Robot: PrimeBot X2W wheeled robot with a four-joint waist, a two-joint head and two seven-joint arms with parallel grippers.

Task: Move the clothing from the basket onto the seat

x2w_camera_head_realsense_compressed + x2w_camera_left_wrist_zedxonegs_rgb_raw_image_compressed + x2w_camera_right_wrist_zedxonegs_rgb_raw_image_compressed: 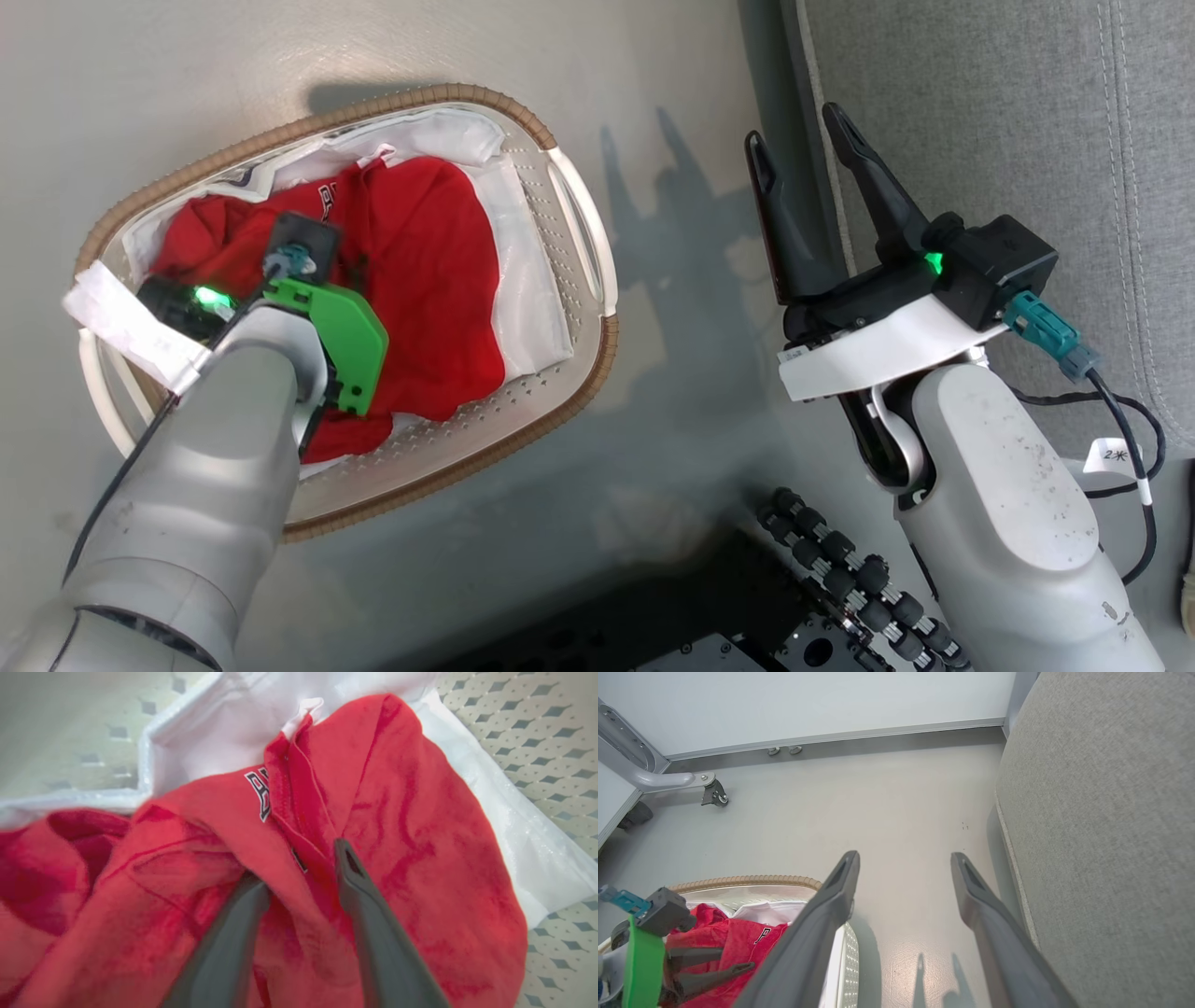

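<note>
The red clothing (420, 261) lies bunched in the white basket (448, 93) on the floor, with black white-edged print showing on one fold (261, 793). My left gripper (301, 865) is down in the basket. Its two fingers straddle a raised fold of red cloth, partly closed, with the left fingertip sunk into the fabric; I cannot tell if the fold is pinched. My right gripper (794, 126) hangs open and empty above the floor between the basket and the grey seat (1008, 112). The right wrist view also shows the seat (1101, 812) and the clothing (733, 938).
A white fabric liner (532, 308) lines the basket under the clothing. My own base with black rollers (840, 560) sits at the lower middle. A grey metal leg on a caster (710, 791) stands near the wall, beyond the basket.
</note>
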